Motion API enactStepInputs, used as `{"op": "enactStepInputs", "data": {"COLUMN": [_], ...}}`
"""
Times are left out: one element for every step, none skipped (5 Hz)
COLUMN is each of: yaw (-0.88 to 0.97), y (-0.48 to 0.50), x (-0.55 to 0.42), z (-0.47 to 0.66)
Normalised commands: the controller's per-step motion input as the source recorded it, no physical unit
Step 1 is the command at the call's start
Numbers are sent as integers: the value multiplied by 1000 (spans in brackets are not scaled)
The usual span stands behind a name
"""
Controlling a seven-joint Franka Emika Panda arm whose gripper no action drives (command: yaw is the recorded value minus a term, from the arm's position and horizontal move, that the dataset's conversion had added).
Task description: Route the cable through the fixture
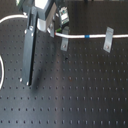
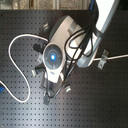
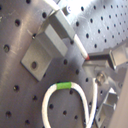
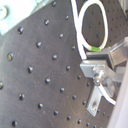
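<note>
risk first: the cable [image 1: 75, 37] is looking slack and loopy, so a pull from here could be dragging it off the small metal brackets [image 1: 108, 39] instead of seating it, judging by the loose loop with the green band [image 3: 63, 85] curling right beside the pincer [image 3: 102, 75] in the first wrist view. the loop could also be snagging on the angle bracket [image 3: 47, 42] just past the fingertips. the board [image 1: 75, 95] is full of holes, nothing there is catching yet.

pincer state: fingers are sitting close together, narrow gap, and the white cord is appearing to run between them in both wrist views, but the actual pinch is partly hidden, so i cannot tell for sure if it is clamping. in the first exterior view the cord with the blue band [image 1: 87, 37] is running away from the pincer through two brackets.
</note>
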Motion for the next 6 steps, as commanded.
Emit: {"op": "enactStepInputs", "data": {"yaw": [0,0,0,0,0,0], "y": [-2,-47,-374,-419,-427,-152], "x": [-7,-24,1,172,322,185], "z": [-248,-509,-393,-289,-123,-4]}}
